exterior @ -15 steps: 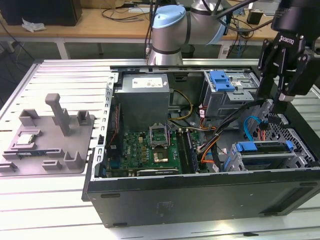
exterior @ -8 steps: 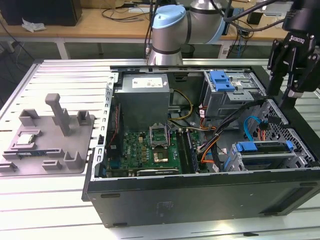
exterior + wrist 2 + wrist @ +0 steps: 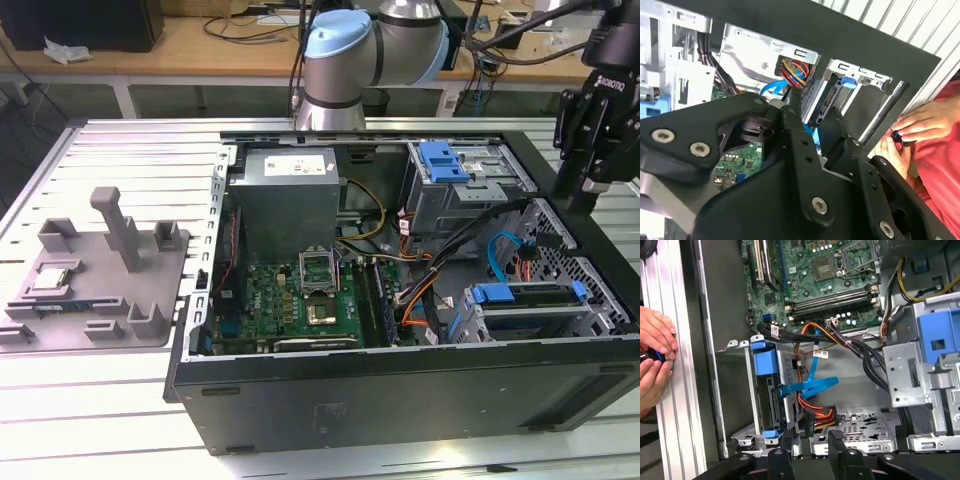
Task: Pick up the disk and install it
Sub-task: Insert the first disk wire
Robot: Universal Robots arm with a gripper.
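The disk point(image 3: 525, 318), silver with a blue carrier frame, sits in the lower drive bay at the open computer case's corner, on the exterior view's right. In the first wrist view the disk point(image 3: 771, 400) stands on edge in that bay, with a blue tab on its end. My gripper point(image 3: 578, 185) hangs above the case's rim on the exterior view's right, behind the bay. In both wrist views the black fingers point(image 3: 787, 440) stand apart with nothing between them, so the gripper point(image 3: 812, 437) is open and clear of the disk point(image 3: 822, 102). The gripper point(image 3: 812, 122) touches nothing.
A grey drive cage with a light-blue latch tab point(image 3: 445, 160) fills the case's far corner. Orange and blue cables point(image 3: 810, 385) run beside the bay, next to the motherboard point(image 3: 310, 290). A grey fixture tray point(image 3: 100, 270) lies outside the case. A person's hands point(image 3: 655, 355) rest by the case's edge.
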